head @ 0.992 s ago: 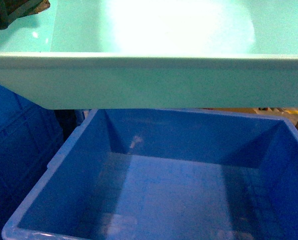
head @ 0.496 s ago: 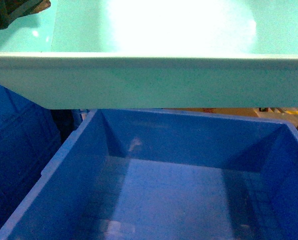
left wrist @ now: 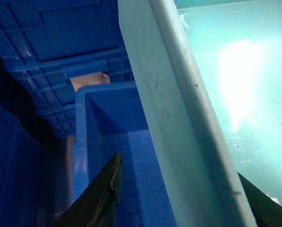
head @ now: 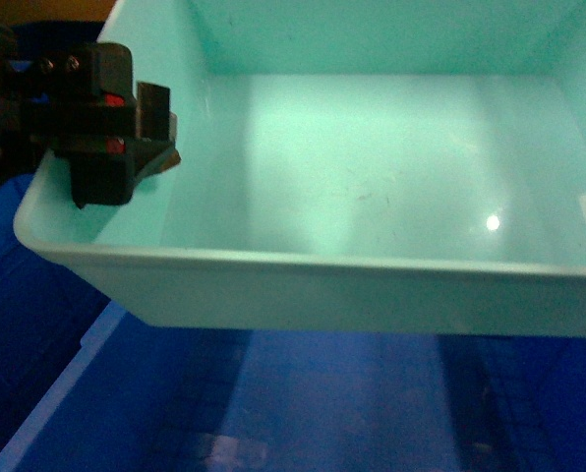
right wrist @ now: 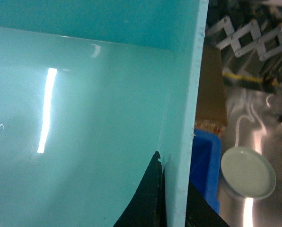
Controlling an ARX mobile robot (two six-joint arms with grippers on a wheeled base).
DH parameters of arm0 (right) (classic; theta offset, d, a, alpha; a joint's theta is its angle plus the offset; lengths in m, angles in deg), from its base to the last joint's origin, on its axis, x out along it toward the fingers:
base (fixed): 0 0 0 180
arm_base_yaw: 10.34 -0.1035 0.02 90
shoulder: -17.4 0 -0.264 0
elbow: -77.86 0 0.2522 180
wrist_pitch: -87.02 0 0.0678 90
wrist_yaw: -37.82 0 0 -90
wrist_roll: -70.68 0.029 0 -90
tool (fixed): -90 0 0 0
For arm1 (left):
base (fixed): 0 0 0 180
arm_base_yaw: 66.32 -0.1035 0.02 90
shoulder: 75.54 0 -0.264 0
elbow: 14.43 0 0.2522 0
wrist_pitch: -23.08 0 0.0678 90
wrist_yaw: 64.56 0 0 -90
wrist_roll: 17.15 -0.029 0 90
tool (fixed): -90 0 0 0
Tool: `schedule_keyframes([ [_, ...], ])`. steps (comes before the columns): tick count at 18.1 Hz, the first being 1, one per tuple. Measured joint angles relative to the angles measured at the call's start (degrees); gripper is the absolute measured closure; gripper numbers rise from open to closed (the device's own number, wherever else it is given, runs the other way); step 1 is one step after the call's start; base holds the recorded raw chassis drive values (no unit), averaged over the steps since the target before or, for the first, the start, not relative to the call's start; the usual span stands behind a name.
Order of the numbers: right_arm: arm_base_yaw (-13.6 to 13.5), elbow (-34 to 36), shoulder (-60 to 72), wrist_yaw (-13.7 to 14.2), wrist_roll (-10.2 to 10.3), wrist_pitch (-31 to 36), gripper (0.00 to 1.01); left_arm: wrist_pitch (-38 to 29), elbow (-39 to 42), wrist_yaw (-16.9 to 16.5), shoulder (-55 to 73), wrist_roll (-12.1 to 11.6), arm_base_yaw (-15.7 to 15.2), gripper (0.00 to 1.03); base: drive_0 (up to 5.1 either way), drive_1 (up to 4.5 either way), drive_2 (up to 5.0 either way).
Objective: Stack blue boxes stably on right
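Note:
One of the blue boxes, a glossy turquoise tub, hangs in the air and fills most of the head view, empty inside. My left gripper clamps its left rim, one finger inside and one outside. In the left wrist view the tub's pale wall runs between the left gripper's dark fingers. My right gripper is shut on the tub's right wall; it is outside the head view. A dark blue crate lies open directly under the tub.
Dark blue ribbed crates stand stacked at the left. Right of the tub are a brown cardboard box, a round pale dish on a shiny metal surface, and a folding metal lattice.
The tub has sunk and tipped in the head view, so its inside and the left gripper now show. It hides more of the dark blue crate below.

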Motion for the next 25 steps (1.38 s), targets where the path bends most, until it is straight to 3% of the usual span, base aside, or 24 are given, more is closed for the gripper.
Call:
schedule_keyframes([
  [5, 7.1, 2.7, 6.3, -5.9, -0.2, -3.4, 0.99, 2.4, -3.0, 1.7, 10.5, 2.3, 4.1, 0.54, 0.0, 0.0, 0.0],
  [9, 7.3, 1.1, 13.8, -6.9, -2.1, -1.2, 0.99, 0.2, -3.5, 2.3, 16.3, 4.8, 3.6, 0.53, 0.0, 0.0, 0.0],
  [14, 4.6, -5.0, 22.5, -5.6, -5.2, -2.0, 0.99, 0.0, -4.2, 1.3, 22.9, 8.4, 1.1, 0.53, 0.0, 0.0, 0.0],
  [16, 3.6, -6.3, 23.9, -5.0, -5.4, -1.4, 0.99, 0.2, -5.4, 0.9, 23.7, 8.4, 0.2, 0.53, 0.0, 0.0, 0.0],
  [18, 3.3, -7.7, 26.1, -4.4, -4.9, -1.6, 0.99, 0.6, -7.4, -0.1, 25.5, 6.9, -0.9, 0.53, 0.0, 0.0, 0.0],
  [22, 4.0, -10.0, 28.2, -4.9, -1.6, -2.0, 0.99, 1.7, -11.4, -1.7, 27.3, 3.7, -2.9, 0.53, 0.0, 0.0, 0.0],
  [25, 4.5, -9.2, 28.2, -5.7, -1.1, -0.7, 0.99, 1.2, -11.4, -2.5, 27.3, 2.9, -3.6, 0.53, 0.0, 0.0, 0.0],
])
